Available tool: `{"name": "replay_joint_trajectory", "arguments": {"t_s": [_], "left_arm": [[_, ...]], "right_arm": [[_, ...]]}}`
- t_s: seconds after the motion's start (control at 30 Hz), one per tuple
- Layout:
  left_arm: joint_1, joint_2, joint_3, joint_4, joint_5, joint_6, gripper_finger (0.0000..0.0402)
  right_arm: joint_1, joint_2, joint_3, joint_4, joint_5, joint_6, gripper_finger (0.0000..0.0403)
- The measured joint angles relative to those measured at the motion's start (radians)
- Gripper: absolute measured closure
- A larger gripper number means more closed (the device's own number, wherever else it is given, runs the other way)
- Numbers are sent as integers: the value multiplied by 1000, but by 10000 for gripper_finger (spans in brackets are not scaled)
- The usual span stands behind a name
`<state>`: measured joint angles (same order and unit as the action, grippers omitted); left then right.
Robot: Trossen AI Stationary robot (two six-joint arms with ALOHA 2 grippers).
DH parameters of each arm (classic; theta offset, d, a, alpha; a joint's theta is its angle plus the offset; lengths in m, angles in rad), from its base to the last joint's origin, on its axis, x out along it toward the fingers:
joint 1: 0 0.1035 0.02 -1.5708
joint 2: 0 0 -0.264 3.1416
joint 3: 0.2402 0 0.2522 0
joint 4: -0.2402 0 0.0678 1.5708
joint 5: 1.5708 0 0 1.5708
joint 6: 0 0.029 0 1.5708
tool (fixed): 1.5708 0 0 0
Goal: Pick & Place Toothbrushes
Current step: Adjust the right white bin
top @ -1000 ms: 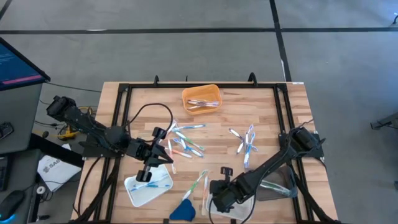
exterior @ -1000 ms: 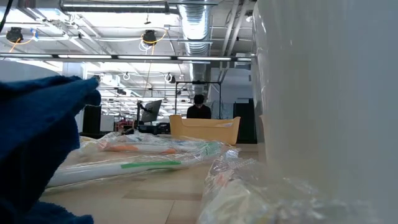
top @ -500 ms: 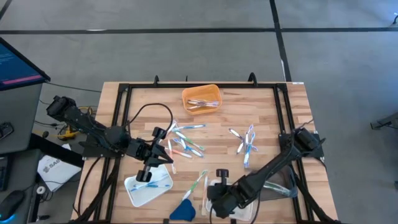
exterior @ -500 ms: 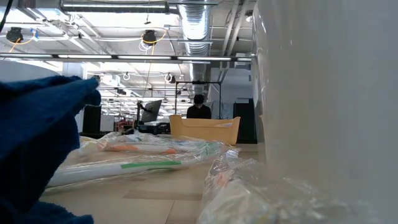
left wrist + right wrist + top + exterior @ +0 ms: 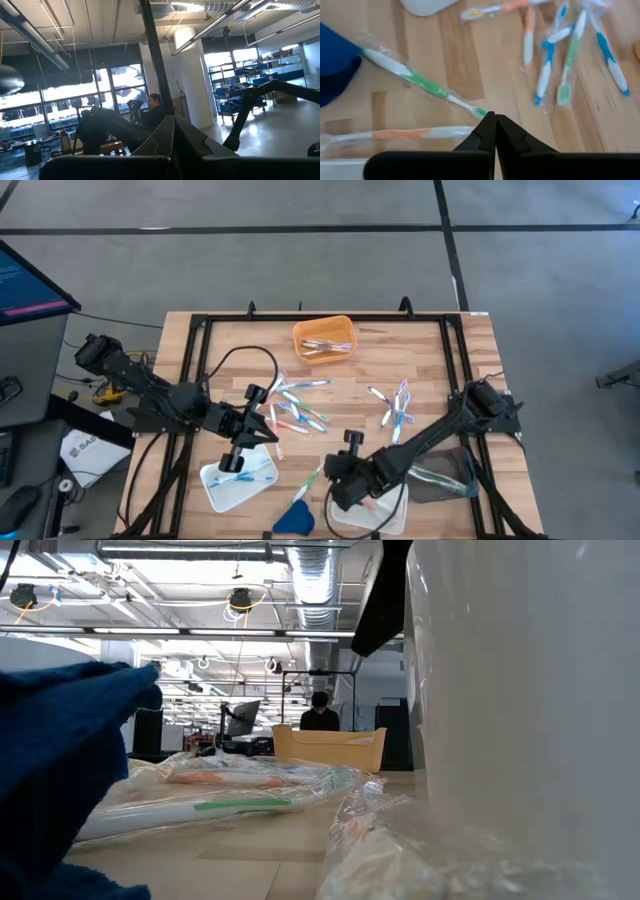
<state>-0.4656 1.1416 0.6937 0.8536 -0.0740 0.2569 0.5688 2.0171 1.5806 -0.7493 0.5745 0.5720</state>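
Wrapped toothbrushes lie flat on the wood: a loose pile (image 5: 297, 408) at mid-table, a smaller group (image 5: 397, 408) to its right, and a green one (image 5: 316, 474) (image 5: 415, 79) and an orange one (image 5: 395, 134) near the near edge. My right gripper (image 5: 335, 488) (image 5: 495, 116) is shut, its tips hovering just beside the green brush's head end (image 5: 480, 111). My left gripper (image 5: 265, 430) (image 5: 172, 125) is shut and empty, beside the pile's left edge, pointing level toward the table's right.
An orange tray (image 5: 323, 337) at the far edge holds several brushes. A white tray (image 5: 238, 480) near left holds blue ones. Another white tray (image 5: 372, 510) lies under my right arm, with a dark tray (image 5: 447, 476) beside it. A blue wedge (image 5: 293, 518) sits at the near edge.
My right gripper has moved from above the near white tray toward the table's left and far edge, ending beside the green toothbrush; its fingers stayed shut. A dark part of that arm has come into the top of the low view.
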Motion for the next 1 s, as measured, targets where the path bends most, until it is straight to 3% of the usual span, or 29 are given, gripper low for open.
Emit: {"name": "replay_joint_trajectory", "arguments": {"t_s": [0.43,1.0], "left_arm": [[0,0,0,0,0,0,401],[0,0,0,0,0,0,401]], "right_arm": [[-5,0,0,-21,-160,5,403],[-1,0,0,-22,-212,5,403]]}}
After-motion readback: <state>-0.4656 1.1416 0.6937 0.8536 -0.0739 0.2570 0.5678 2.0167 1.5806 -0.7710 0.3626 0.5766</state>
